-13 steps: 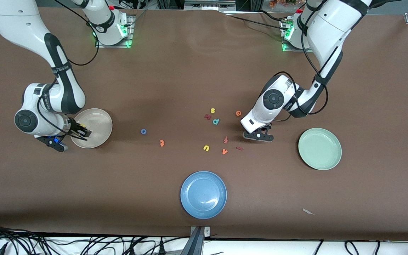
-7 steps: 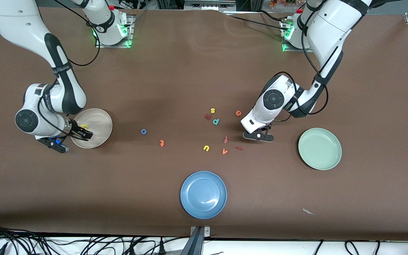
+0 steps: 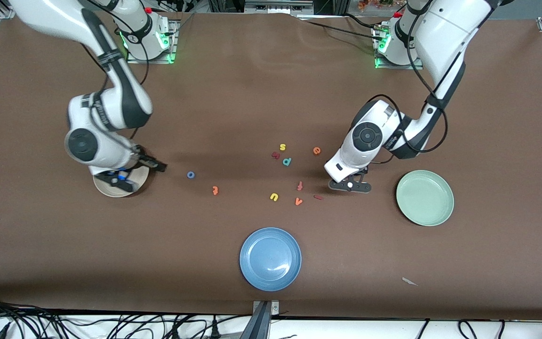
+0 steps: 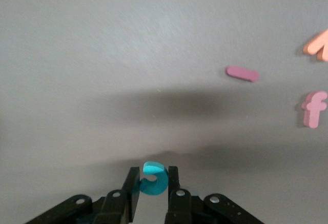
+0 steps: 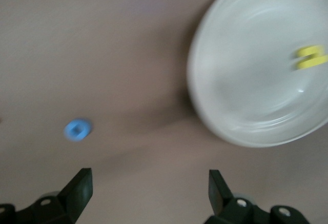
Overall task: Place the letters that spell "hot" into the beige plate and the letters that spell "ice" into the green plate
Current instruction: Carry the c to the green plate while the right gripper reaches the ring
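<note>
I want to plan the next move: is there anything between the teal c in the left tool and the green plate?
Nothing visible blocks the way. The left tool is shut on the teal c, and only bare table lies between it and the green plate. The dark red i lies away from that path.

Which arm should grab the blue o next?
Right. Its open pincer hangs by the beige plate, close to the blue o; the left pincer is shut on the teal c.
</note>
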`<state>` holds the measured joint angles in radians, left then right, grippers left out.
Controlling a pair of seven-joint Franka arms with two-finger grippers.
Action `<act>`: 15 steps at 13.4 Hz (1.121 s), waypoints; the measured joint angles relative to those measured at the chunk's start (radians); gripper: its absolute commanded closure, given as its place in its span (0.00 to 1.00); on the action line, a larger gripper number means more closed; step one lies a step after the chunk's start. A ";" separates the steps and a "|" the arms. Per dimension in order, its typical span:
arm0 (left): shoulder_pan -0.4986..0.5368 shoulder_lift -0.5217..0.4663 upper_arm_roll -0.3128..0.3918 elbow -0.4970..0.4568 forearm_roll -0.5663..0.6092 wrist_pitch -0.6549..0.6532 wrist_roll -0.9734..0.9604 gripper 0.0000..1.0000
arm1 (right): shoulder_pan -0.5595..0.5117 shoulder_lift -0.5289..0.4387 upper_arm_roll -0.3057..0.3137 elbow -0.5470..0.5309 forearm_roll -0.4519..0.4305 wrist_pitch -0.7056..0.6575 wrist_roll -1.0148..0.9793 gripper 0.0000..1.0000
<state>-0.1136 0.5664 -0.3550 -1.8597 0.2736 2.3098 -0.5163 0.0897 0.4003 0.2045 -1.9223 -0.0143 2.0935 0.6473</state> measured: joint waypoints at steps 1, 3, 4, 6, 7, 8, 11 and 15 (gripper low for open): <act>0.017 -0.014 0.001 0.002 0.000 -0.008 0.025 0.88 | 0.002 0.000 0.029 0.000 0.000 0.006 -0.005 0.01; 0.065 -0.036 0.002 0.002 0.001 -0.031 0.107 0.88 | 0.004 0.000 0.069 0.000 -0.005 0.022 -0.074 0.01; 0.094 -0.045 0.003 0.002 0.001 -0.042 0.160 0.88 | 0.004 0.000 0.082 0.000 -0.020 0.036 -0.118 0.01; 0.155 -0.060 0.004 0.002 0.001 -0.072 0.279 0.88 | 0.003 0.000 0.109 -0.004 -0.088 0.088 -0.163 0.01; 0.186 -0.065 0.006 0.002 0.001 -0.081 0.337 0.88 | 0.003 0.000 0.121 -0.015 -0.115 0.133 -0.175 0.01; 0.214 -0.066 0.008 0.002 0.003 -0.085 0.392 0.88 | 0.003 0.000 0.127 -0.040 -0.130 0.206 -0.202 0.01; 0.291 -0.065 0.012 0.001 0.102 -0.087 0.492 0.87 | 0.001 0.002 0.126 -0.174 -0.134 0.474 -0.275 0.01; 0.343 -0.027 0.013 -0.002 0.233 -0.059 0.514 0.00 | 0.001 0.011 0.126 -0.236 -0.144 0.572 -0.282 0.04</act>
<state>0.2299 0.5394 -0.3425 -1.8620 0.5069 2.2510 -0.0025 0.0904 0.4113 0.3301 -2.1583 -0.1580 2.6656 0.3654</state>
